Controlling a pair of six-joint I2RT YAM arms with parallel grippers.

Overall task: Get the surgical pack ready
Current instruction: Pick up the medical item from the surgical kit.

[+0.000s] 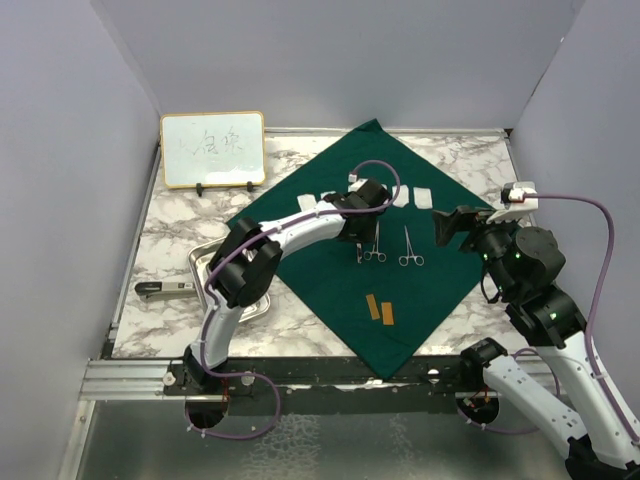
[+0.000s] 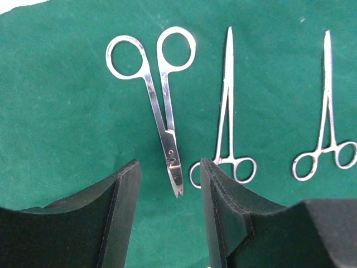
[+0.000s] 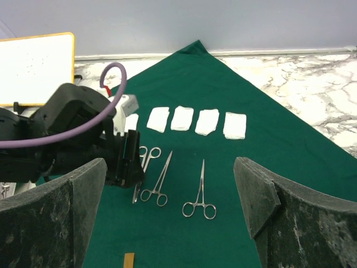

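Left gripper [image 2: 169,176] hangs half-open above the scissors [image 2: 153,106] tip on the green drape [image 2: 56,139]; right gripper [image 3: 170,167] gapes wide, empty.

White-grey marbled table [image 1: 175,235], boxed in by plain pale lilac-grey walls [image 1: 330,60] at the back and both sides. Wood-framed whiteboard [image 1: 213,149] stands in the far left corner, faint scribble on it. Aluminium rail [image 1: 130,375] along the near edge; light even, shadows soft.
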